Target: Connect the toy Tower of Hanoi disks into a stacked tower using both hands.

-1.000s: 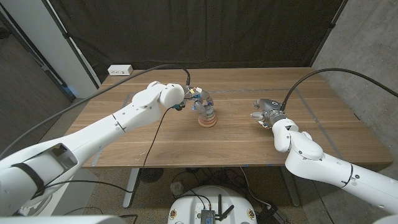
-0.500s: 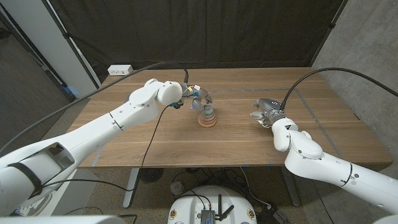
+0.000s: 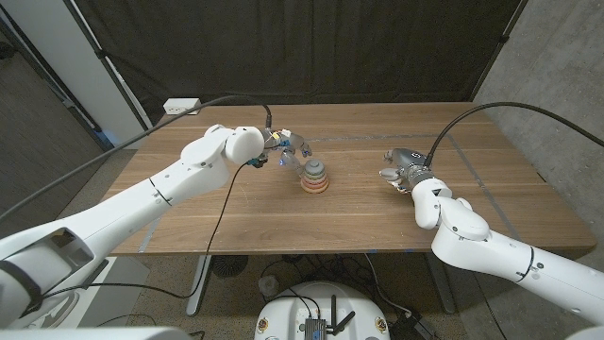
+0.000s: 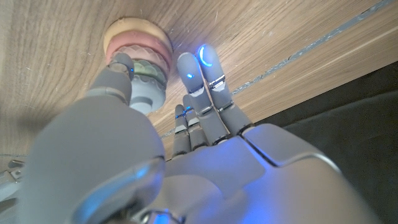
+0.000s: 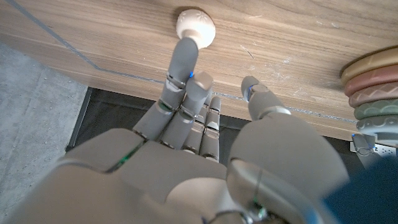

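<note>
Centrally, we list the tower (image 3: 315, 177): stacked disks, widest at the bottom, upright on the table (image 3: 236, 222), axis vertical. In the left wrist view its layers run cream, pink, green, grey.

Next, the left hand (image 3: 286, 148): just beside the tower, on its far left side. Its fingers are apart and it holds nothing; the left wrist view sets a thumb close against the grey disk (image 4: 148, 98), though we cannot tell whether it touches.

Then a small cream piece (image 5: 195, 25), standing upright on the table by the right hand (image 3: 404, 170). One fingertip reaches to it in the right wrist view; contact is unclear. This hand too is loosely spread, nothing gripped.

Relation of note: we judge the cream piece the part left to add. It lies well to the tower's right, so the right hand is nearer it, the left nearer the tower.
</note>
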